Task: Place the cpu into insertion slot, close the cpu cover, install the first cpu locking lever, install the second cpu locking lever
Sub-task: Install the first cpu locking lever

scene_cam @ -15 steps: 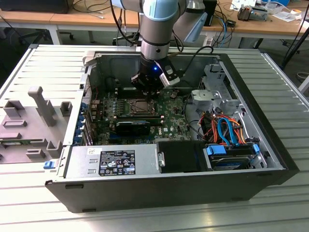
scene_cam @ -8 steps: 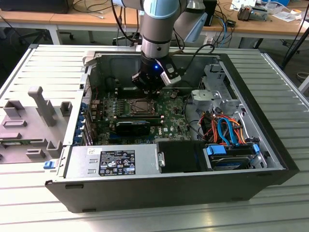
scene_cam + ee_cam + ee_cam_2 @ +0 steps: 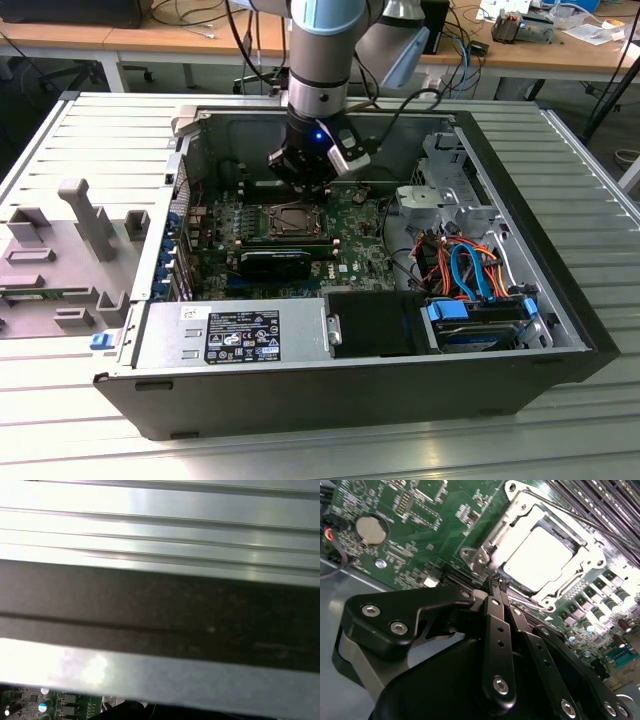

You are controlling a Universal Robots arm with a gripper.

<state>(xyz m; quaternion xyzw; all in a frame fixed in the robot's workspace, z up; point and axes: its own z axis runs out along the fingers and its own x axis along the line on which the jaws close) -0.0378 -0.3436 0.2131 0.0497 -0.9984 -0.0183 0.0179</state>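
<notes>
The insertion slot (image 3: 290, 221) sits in the middle of the green motherboard inside the open computer case. In the second wrist view the cpu (image 3: 537, 560) lies in it as a bright square. The silvery cpu cover (image 3: 495, 532) lies flat around the cpu. A thin wire locking lever (image 3: 570, 519) runs along one side of the socket. My gripper (image 3: 498, 582) is shut with nothing between its black fingers, and its tips hover close to the socket's edge. In the exterior view the gripper (image 3: 305, 180) hangs just behind the slot.
A labelled silver power supply box (image 3: 245, 335) fills the case's front. A grey drive cage (image 3: 445, 190) and coloured cables (image 3: 470, 270) stand on the exterior view's right. Long memory slots (image 3: 600, 505) and a coin battery (image 3: 371, 528) flank the socket. A grey fixture plate (image 3: 60, 250) lies outside the case.
</notes>
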